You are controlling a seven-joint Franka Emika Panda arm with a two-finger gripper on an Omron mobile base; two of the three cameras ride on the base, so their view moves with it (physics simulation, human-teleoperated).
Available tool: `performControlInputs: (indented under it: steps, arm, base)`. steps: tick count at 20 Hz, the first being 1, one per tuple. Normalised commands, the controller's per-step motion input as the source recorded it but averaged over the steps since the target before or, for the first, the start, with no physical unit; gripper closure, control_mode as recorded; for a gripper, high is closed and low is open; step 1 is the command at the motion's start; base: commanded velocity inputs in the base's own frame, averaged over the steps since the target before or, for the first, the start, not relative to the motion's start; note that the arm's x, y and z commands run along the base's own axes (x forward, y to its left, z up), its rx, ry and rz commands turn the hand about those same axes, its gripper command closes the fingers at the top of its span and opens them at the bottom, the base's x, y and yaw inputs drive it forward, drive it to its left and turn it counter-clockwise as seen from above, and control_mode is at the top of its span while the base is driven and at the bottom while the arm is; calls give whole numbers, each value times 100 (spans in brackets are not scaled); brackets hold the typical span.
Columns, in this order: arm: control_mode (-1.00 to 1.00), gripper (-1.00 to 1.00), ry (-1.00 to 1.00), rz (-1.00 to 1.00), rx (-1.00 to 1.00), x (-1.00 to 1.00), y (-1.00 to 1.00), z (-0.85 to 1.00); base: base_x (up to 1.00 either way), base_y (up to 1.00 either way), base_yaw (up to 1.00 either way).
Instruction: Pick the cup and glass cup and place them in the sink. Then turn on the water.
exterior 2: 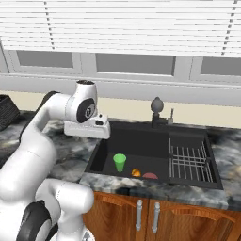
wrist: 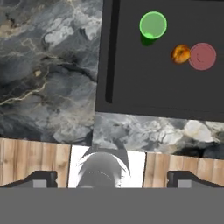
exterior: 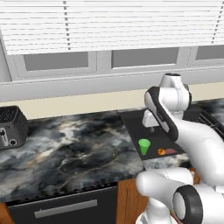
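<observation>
Gripper (wrist: 112, 178) fingers spread wide and empty above the sink's (exterior 2: 103, 146) left edge; cup (exterior 2: 119, 162) stands upright inside the sink near its front-left corner, so cup placed, glass cup unseen, faucet (exterior 2: 157, 112) dry, water still off.

Glossy white rounded arm links (exterior 2: 33, 141) with dark joint bands and black caps.

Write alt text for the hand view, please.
Looking straight down: a green cup stands upright in the black sink, beside an orange lump and a reddish disc. Marble counter lies left; the pincer is open, empty.
</observation>
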Motion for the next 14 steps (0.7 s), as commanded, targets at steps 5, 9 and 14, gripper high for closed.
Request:
performControlInputs:
  steps: [5,9,14]
  arm:
    - [-100,-100,0,0,0,-73,1,69]
    - [-100,-100,0,0,0,-52,10,25]
    - [-100,-100,0,-1,0,-11,0,0]
  base:
    - [0,0,0]
    - [0,0,0]
    - [0,0,0]
